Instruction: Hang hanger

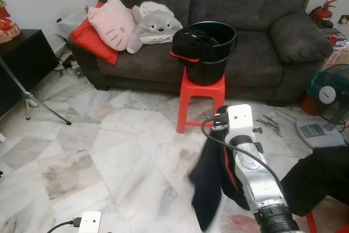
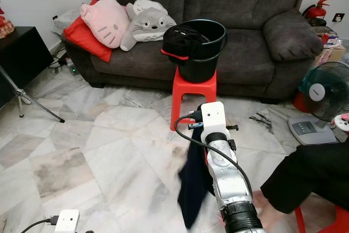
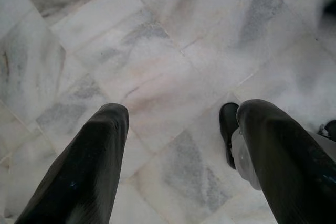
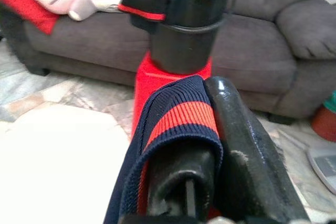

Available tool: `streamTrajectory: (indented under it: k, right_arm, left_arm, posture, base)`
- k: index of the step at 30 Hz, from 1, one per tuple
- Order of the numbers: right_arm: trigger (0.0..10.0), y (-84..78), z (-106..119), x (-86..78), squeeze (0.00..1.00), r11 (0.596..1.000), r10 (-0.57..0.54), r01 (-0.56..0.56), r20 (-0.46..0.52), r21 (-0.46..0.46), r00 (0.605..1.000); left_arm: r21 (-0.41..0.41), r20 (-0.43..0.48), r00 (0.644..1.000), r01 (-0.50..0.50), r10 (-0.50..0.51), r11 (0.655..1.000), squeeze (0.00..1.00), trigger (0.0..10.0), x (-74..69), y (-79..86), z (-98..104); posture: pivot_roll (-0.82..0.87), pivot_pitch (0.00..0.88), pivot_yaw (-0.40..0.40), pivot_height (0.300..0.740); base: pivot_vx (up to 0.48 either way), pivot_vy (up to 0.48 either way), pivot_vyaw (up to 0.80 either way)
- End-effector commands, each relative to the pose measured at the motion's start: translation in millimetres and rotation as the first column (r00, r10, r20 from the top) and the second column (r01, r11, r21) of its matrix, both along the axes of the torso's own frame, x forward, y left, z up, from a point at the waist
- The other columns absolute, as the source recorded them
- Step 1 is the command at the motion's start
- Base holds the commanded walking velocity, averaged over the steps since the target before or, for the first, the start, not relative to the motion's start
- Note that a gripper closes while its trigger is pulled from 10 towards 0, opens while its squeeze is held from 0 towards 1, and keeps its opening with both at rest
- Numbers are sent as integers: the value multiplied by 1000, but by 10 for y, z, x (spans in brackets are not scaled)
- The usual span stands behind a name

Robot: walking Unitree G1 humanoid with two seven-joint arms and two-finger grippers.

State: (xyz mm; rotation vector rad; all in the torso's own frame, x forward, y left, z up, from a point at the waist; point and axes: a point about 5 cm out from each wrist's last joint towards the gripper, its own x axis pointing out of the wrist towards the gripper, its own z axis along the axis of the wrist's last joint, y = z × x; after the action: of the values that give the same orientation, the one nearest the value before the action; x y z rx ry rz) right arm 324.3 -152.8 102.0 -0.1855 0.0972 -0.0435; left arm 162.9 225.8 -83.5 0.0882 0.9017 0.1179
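We see the right gripper [image 4: 210, 145] closed on a dark navy garment [image 2: 193, 186] with a red stripe, which hangs down from it above the marble floor [image 1: 109, 151], in front of the red stool [image 1: 199, 99]. On the stool stands a black bucket [image 1: 210, 53] with more dark clothes over its rim, before the grey sofa [image 1: 256, 20]. The left gripper [image 3: 173, 145] is open above the floor, and we cannot make out any hanger.
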Motion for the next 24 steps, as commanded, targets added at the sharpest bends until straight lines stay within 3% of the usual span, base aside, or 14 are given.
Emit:
streamTrajectory:
  k: [1,10,15,18,24]
  right_arm:
    - [10000,-38,119,73,0,999,-21,20,48,27,999]
    - [10000,-175,103,86,0,998,-60,57,74,40,995]
    - [10000,-296,-38,-76,0,997,-75,74,57,20,996]
    - [10000,-374,-269,-271,0,997,-74,74,8,3,997]
    - [10000,-515,-482,-530,0,992,-129,129,-35,4,991]
  left_arm:
    - [15,-9,1000,-8,8,1000,0,10000,9,37,7]
    - [0,20,998,-58,58,998,0,10000,52,16,23]
    - [0,11,996,-84,84,996,0,10000,18,10,5]
    - [9,-23,992,-127,128,992,0,10000,-104,51,-39]
    - [34,-48,991,-124,126,992,0,10000,-242,101,-75]
  posture:
    - [-67,0,65,740]
    - [-22,0,17,740]
    - [-15,0,6,740]
    - [-44,0,47,740]
    - [-42,0,59,740]
  base:
    - [0,0,0]
    - [0,0,0]
    - [0,0,0]
    - [0,0,0]
    - [0,0,0]
